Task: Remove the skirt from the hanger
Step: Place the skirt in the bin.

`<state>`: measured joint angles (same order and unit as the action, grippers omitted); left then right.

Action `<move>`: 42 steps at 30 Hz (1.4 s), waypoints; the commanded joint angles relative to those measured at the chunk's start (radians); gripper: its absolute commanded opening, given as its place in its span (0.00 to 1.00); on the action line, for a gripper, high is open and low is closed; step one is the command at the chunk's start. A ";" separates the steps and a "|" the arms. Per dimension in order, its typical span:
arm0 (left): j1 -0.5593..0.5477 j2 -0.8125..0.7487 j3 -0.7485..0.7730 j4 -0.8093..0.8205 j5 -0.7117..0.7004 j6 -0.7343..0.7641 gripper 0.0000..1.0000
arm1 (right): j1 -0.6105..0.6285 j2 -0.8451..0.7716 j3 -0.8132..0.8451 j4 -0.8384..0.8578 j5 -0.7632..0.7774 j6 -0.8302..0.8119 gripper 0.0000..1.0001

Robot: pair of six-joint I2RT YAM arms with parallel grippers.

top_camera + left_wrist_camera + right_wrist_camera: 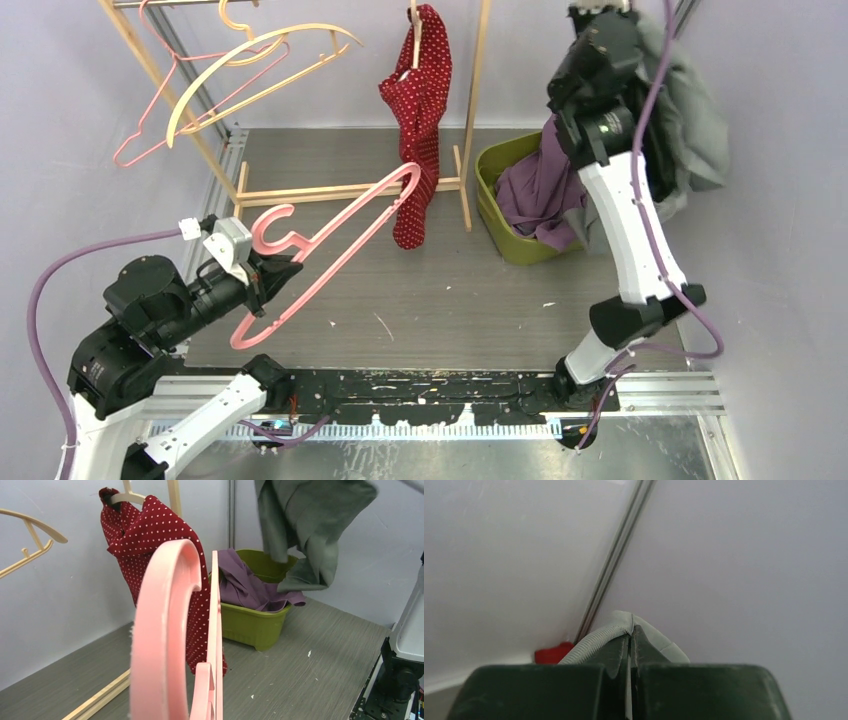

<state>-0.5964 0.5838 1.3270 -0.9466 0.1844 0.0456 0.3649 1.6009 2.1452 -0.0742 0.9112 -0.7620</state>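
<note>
The grey-green skirt [690, 110] hangs free from my right gripper [600, 12], which is raised high at the back right, above the green bin. In the right wrist view the gripper [630, 636] is shut on a fold of the skirt's waistband [651, 636]. The skirt also shows in the left wrist view [305, 525], dangling over the bin. My left gripper [262, 272] is shut on the bare pink hanger [340, 238] near its hook and holds it above the table at the left. The hanger [165, 630] stands in the middle of the left wrist view and hides the fingers there.
A green bin [490, 165] at the back right holds a purple garment [540, 190]. A red polka-dot garment [420, 110] hangs on the wooden rack [340, 190]. Empty pink and cream hangers [200, 90] hang at the rack's left end.
</note>
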 commanded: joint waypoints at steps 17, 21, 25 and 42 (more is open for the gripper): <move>-0.002 0.059 -0.014 0.098 -0.056 0.060 0.00 | -0.019 -0.050 -0.394 -0.419 -0.063 0.972 0.01; -0.002 0.063 -0.017 0.092 -0.067 0.062 0.00 | -0.021 -0.114 -0.684 -0.475 -0.118 1.272 0.01; -0.002 0.077 -0.004 0.079 -0.073 0.065 0.00 | -0.021 -0.054 -0.793 -0.472 -0.166 1.417 0.01; -0.002 0.019 0.133 -0.158 -0.262 0.193 0.00 | -0.066 -0.216 -0.852 -0.461 -0.253 1.455 1.00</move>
<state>-0.5964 0.6453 1.4071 -1.0569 0.0032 0.1932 0.2825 1.5513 1.2629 -0.5701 0.6548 0.6930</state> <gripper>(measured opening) 0.034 0.998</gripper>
